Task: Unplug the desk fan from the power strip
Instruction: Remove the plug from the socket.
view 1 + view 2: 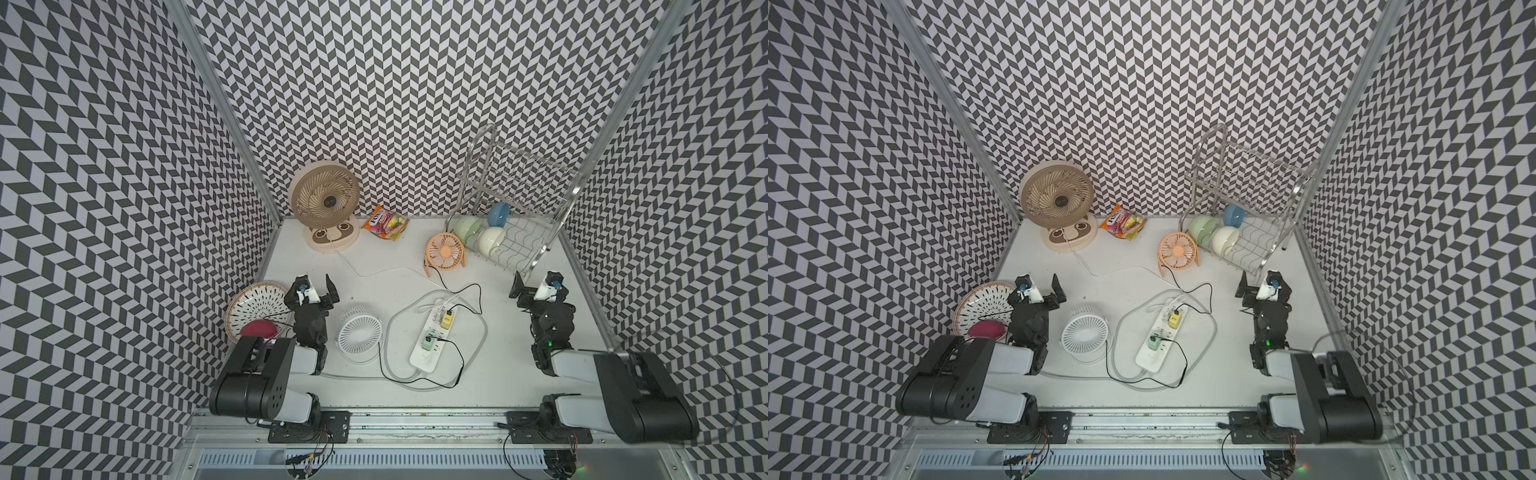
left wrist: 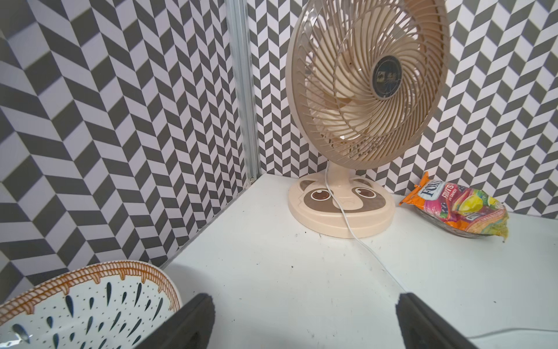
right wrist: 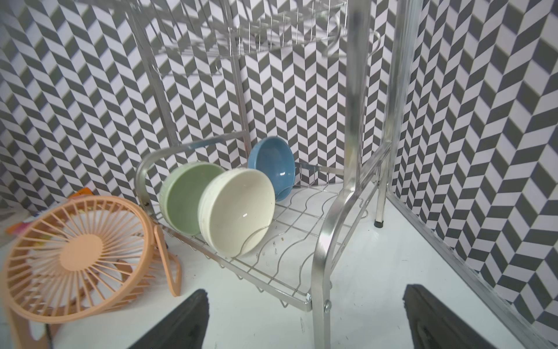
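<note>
Centrally on the table [image 1: 498, 374] lies the power strip [image 1: 435, 332].

Robot laboratory test cell. A white bench [image 1: 519, 374] is walled on three sides by black-and-white chevron panels [image 1: 395, 83] set in aluminium profiles [image 1: 224, 104]. A left arm [image 1: 257, 374] and a right arm [image 1: 631, 382] are mounted on a rail [image 1: 424, 417] along its front edge. Staged household props: power strip [image 1: 424, 357], dish rack [image 3: 353, 121], candy bag [image 1: 385, 224].

White-shelled black arms [image 1: 299, 357] with black hands [image 1: 312, 289], thin black cables [image 1: 504, 446]
</note>
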Tool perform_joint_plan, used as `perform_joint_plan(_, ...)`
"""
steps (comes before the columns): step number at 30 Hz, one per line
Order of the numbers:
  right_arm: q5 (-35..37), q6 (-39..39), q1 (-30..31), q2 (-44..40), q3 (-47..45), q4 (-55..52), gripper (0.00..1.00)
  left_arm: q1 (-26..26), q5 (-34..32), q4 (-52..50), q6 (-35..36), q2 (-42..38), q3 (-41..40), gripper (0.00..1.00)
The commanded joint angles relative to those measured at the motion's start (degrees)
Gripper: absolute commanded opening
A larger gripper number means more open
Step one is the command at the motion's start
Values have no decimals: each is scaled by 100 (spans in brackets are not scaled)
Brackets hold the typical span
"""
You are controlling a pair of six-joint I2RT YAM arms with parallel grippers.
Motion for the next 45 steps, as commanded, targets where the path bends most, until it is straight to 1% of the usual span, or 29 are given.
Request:
perform_joint_plan(1, 189, 803, 35, -990, 549, -1621, 100, -148, -1095, -1315, 7, -651, 485, 100)
perform_joint_plan(2, 27, 1018, 37, -1194, 789, -2331, 100, -169, -1312, -1650, -67, -803, 610, 100)
perform_joint_plan(4, -523, 1330, 59, -1488, 1116, -3195, 100, -210, -1522, -1917, -81, -1076, 703, 100)
perform_joint_plan(7, -660, 2273, 67, -1814, 1379, -4095, 100, -258, -1668, -2374, -245, -1625, 845, 100)
perform_joint_plan(9, -765, 2625, 59, -2006, 1490, -4686, 100, -252, -1683, -2810, -546, -1984, 1019, 100)
perform_joint_plan(11, -1148, 2710, 55, -2193, 1535, -5017, 100, -238, -1698, -3335, -1051, -2312, 1244, 100)
perform_joint_plan(13, -1802, 2550, 57, -2360, 1554, -5209, 100, -219, -1787, -4279, -1733, -2560, 1525, 100)
perform_joint_plan(15, -2401, 2462, 77, -2453, 1635, -5444, 99, -223, -1338, -4892, -1750, -2794, 1816, 100)
perform_joint_plan(17, -2636, 2376, 204, -2485, 1792, -5768, 97, -274, -1054, -5394, -2036, -2979, 1997, 100)
perform_joint_plan(19, -2447, 2212, 563, -2430, 2092, -6290, 97, -342, -565, -5750, -2113, -3151, 2096, 100)
perform_joint_plan(21, -2171, 2013, 1178, -2346, 2418, -6981, 97, -520, -200, -5987, -2363, -3274, 2135, 100)
perform_joint_plan(24, -2013, 1854, 2042, -2173, 2757, -7607, 97, -989, 126, -6236, -2394, -3373, 2181, 100)
perform_joint_plan(28, -2096, 1540, 3124, -1798, 3064, -7911, 98, -1600, 559, -6439, -2397, -3393, 2201, 100)
perform_joint_plan(30, -2145, 1259, 3616, -1541, 3191, -7932, 99, -1742, 1026, -6491, -2409, -3393, 2206, 100)
perform_joint_plan(33, -2235, 712, 4252, -1204, 3320, -7882, 100, -1806, 1732, -6641, -2441, -3414, 2218, 100)
perform_joint_plan(36, -2301, 217, 4716, -801, 3437, -7909, 100, -1814, 2375, -6870, -2479, -3438, 2263, 100)
perform_joint_plan(39, -2233, -115, 4968, -379, 3546, -7995, 100, -1828, 2907, -7176, -2601, -3473, 2289, 100)
perform_joint_plan(42, -2015, -288, 5023, 108, 3722, -8182, 100, -1839, 3218, -7442, -2872, -3614, 2186, 100)
perform_joint_plan(45, -1762, -339, 5049, 491, 3839, -8342, 100, -1857, 3508, -7500, -3195, -3777, 1968, 100)
